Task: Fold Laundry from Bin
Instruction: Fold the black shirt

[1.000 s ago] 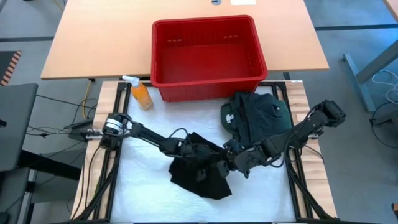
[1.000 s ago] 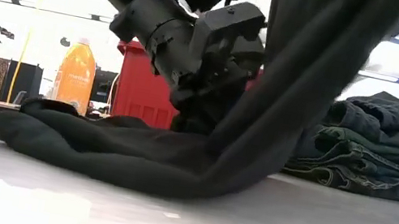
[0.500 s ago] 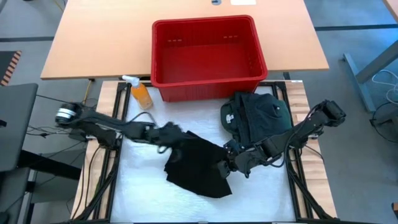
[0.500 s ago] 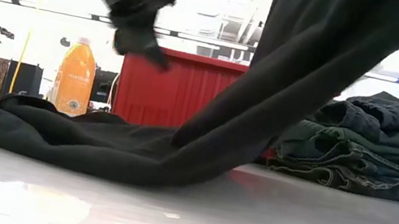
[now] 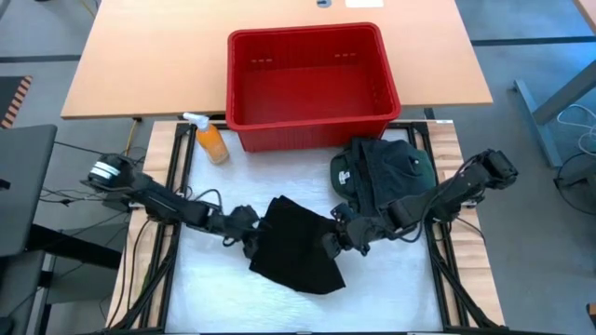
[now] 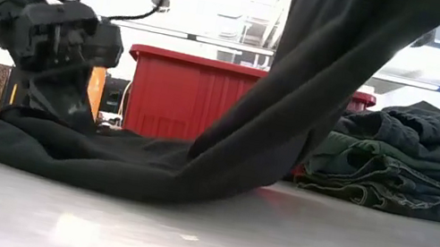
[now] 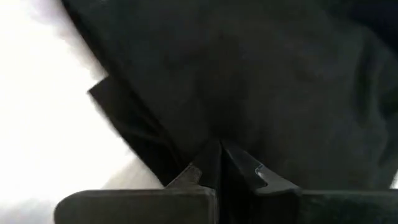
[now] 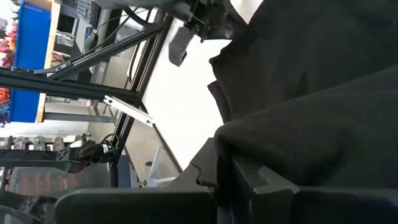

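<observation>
Two grippers pinch one black garment [image 5: 296,247] lying on the white worktop [image 5: 391,288] in front of the red bin [image 5: 307,84]: left gripper [image 5: 250,233] closed on its left edge, right gripper [image 5: 337,240] clamped on its raised right edge. Dark folded laundry [image 5: 384,175] sits beside the bin's right corner.

An orange spray bottle [image 5: 210,140] with a white trigger head stood on the white work surface [image 5: 223,293], near the mat's far left corner; in the low view it showed only partly [image 6: 95,88]; a pale wooden table [image 5: 149,56] lay beyond; grey floor [image 5: 531,28] surrounded it; a blue cabinet [image 8: 34,56] stood in the room.
</observation>
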`<action>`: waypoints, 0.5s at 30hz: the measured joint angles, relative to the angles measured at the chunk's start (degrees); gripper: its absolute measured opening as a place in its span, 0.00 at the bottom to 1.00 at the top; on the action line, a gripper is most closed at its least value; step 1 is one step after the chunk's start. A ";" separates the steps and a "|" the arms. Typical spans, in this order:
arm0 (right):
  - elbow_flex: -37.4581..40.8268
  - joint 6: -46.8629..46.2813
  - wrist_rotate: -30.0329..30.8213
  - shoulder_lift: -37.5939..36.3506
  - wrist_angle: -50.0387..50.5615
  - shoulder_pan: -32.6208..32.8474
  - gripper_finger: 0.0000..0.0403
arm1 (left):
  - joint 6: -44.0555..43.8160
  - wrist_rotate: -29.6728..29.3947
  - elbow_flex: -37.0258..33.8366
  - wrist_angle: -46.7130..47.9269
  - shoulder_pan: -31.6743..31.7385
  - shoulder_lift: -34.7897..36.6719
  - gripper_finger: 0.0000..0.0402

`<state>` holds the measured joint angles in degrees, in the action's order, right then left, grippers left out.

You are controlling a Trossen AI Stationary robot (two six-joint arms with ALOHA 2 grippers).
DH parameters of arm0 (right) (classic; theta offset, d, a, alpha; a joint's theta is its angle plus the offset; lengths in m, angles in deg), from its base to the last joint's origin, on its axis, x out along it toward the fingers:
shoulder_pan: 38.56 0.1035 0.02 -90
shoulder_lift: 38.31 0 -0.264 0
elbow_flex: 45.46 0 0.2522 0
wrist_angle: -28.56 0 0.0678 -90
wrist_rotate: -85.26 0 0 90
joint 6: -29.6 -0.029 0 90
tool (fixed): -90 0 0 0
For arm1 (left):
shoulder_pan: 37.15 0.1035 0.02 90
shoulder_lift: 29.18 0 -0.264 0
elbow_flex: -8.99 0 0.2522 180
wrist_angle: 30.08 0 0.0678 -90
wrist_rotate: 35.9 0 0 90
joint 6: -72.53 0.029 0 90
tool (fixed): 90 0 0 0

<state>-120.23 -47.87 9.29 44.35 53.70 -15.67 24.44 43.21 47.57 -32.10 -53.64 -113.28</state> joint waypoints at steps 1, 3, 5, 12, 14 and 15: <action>0.00 0.44 -0.75 0.00 0.01 -0.36 0.08 | -0.08 0.30 0.93 -0.90 0.04 -2.48 0.00; 0.00 0.84 -2.19 0.00 0.09 -1.02 0.08 | -0.17 1.51 3.50 -3.12 0.06 -7.32 0.00; 0.00 0.84 -3.03 0.00 0.47 -1.53 0.08 | -0.12 2.30 6.26 -4.82 0.10 -11.86 0.00; 0.00 1.45 -8.73 0.08 2.26 -4.85 0.08 | 6.00 5.36 16.79 -5.55 0.26 -19.94 0.00; 0.00 1.60 -9.57 0.13 3.40 -6.09 0.08 | 8.37 6.91 19.27 -4.37 0.61 -20.59 0.00; 0.00 2.07 -9.75 0.13 3.65 -6.66 0.08 | 9.42 7.60 20.23 -3.56 0.86 -20.95 0.00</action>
<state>-120.23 -45.80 -0.46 44.48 57.35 -22.33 33.86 50.81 67.80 -35.66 -52.77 -134.23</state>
